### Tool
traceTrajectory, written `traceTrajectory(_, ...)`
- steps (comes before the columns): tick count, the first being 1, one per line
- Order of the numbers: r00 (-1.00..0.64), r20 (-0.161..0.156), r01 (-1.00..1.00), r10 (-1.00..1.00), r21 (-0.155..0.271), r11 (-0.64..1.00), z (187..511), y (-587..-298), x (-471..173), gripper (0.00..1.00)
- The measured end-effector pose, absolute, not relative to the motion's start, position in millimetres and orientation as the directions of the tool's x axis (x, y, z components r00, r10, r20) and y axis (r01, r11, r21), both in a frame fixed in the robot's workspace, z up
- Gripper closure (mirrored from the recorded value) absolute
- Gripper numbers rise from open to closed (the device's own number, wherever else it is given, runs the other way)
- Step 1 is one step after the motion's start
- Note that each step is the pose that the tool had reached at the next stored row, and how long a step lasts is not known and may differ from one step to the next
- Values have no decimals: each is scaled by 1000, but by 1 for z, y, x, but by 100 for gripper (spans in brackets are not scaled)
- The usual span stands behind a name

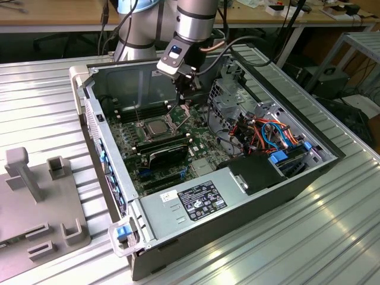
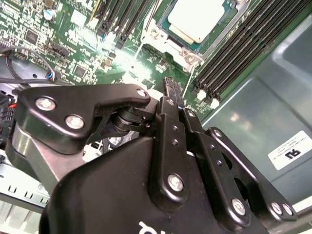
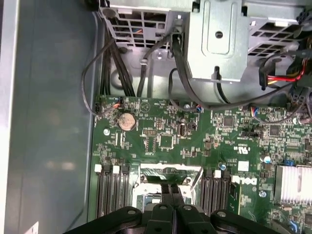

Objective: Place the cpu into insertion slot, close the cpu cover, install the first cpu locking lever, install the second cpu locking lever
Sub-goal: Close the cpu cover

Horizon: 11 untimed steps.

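The cpu (image 1: 155, 126) lies flat in the insertion slot (image 1: 165, 133) on the green board, its silver top showing in the second wrist view (image 2: 197, 19) inside the metal surround (image 2: 163, 41). The cpu cover (image 1: 180, 116) stands tilted up at the socket's far edge and appears as a silver frame (image 3: 170, 169) in the first wrist view. My gripper (image 1: 185, 96) hangs right over that raised cover. Its black fingers (image 3: 167, 192) are pressed together, their tips at the cover's edge (image 2: 171, 90). A thin locking lever (image 1: 138, 116) sticks up beside the socket, and another rod (image 3: 196, 178) slants next to the cover.
Memory slots (image 3: 109, 195) flank the socket on both sides. A grey drive cage (image 1: 228, 98) and coloured cables (image 1: 267, 133) crowd the exterior view's right. The labelled power-supply box (image 1: 196, 199) lies at the front of the case. A grey fixture (image 1: 35, 196) sits outside on the left.
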State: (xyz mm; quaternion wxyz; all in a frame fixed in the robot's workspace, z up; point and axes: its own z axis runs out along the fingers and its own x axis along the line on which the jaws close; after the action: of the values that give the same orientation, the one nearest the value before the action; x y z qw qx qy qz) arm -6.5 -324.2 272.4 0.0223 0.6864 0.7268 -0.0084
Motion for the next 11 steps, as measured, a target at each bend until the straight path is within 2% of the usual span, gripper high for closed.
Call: traceTrajectory(11,-57,-44,998,997,18,57,272,-320,20,89)
